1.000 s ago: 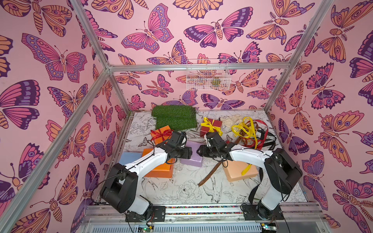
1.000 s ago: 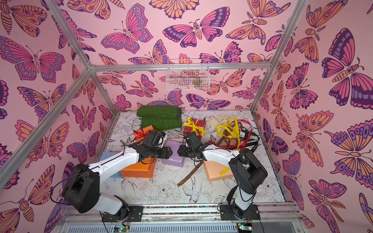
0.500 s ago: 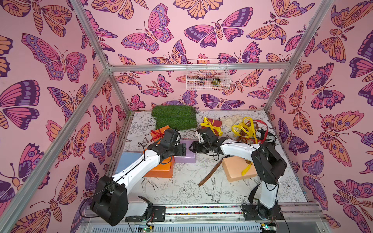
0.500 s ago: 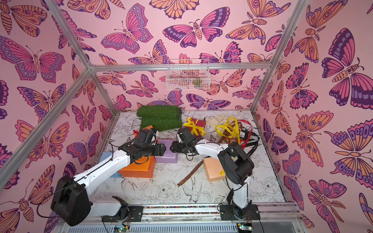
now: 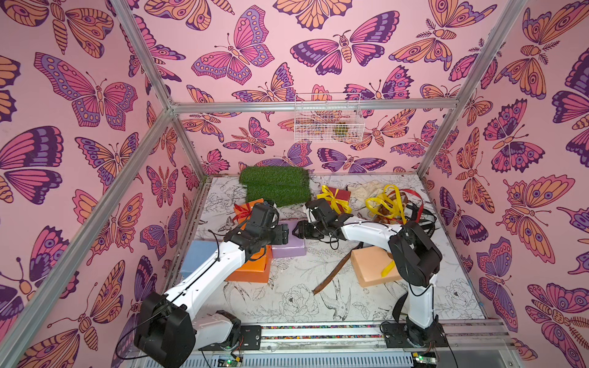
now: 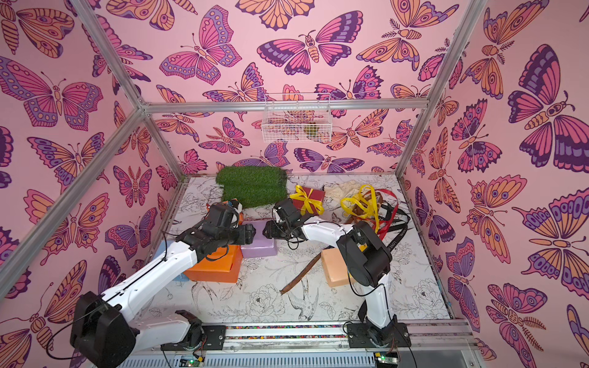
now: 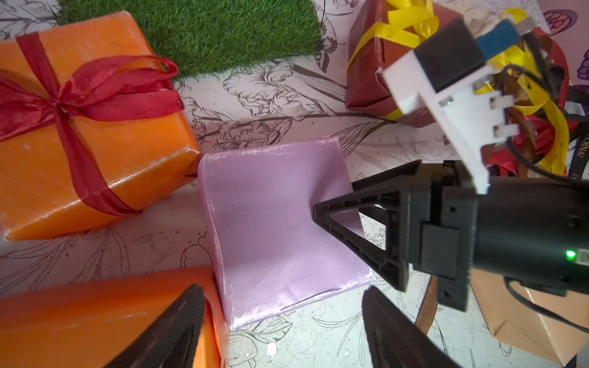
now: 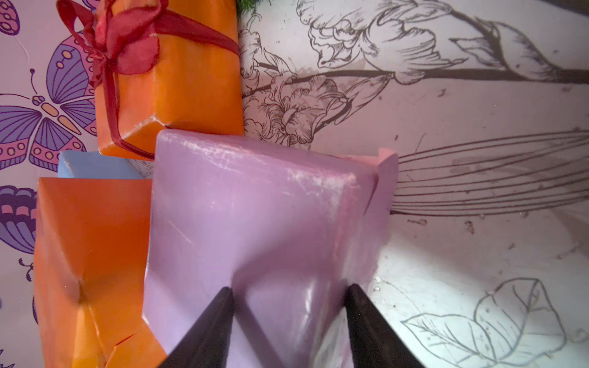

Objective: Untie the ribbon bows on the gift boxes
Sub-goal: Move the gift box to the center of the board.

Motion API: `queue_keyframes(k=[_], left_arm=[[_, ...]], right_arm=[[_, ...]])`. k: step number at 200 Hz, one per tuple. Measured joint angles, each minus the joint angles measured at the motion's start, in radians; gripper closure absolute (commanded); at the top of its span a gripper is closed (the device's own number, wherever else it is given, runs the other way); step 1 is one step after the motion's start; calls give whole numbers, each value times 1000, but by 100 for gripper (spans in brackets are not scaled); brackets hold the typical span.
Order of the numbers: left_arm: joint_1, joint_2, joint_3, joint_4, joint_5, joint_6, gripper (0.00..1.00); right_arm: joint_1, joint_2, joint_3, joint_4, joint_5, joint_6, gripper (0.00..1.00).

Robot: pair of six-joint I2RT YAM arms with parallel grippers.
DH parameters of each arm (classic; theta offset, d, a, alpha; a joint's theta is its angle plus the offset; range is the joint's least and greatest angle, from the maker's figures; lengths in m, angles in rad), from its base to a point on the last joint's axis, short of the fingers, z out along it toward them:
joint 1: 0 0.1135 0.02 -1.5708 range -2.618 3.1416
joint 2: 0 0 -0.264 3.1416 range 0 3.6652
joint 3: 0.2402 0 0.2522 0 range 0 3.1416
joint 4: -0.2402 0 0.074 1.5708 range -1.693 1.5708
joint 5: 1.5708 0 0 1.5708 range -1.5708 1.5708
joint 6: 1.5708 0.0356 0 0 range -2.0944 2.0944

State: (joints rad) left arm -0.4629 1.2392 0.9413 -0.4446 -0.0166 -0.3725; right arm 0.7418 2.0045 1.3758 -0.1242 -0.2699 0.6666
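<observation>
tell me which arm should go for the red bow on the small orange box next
Left, likely. The left claw hangs open by the lilac box, on the side of the red bow; the right claw would have to reach across that box.

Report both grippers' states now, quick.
Left gripper: open, holding nothing, poised at the edge of the lilac gift box.
Right gripper: open, fingertips over the same box, no grip visible.

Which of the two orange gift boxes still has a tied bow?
The far orange box beside the turf mat, wearing a red ribbon bow; the near orange box shows no ribbon.
</observation>
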Motion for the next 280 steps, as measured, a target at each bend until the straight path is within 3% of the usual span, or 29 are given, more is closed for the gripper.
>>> queue_keyframes(k=[95,135,165,196,234,280], left_arm=[[0,61,11,29,37,5,19],[0,160,66,72,72,9,19],[0,316,198,148,126,24,19],[0,544,423,209,193,56,20],[0,786,657,266,263,84,21],[0,960,783,341,303,84,21]], right_arm=[[-17,8,31,-35,-10,-100,40],[-148,-142,-32,-77,-12,-132,40],[-288,-235,-42,-85,-11,-156,40],[-398,-244,-42,-87,-6,-167,41],[-480,-173,6,-95,9,-173,42],[-541,-76,55,-93,21,-173,44]])
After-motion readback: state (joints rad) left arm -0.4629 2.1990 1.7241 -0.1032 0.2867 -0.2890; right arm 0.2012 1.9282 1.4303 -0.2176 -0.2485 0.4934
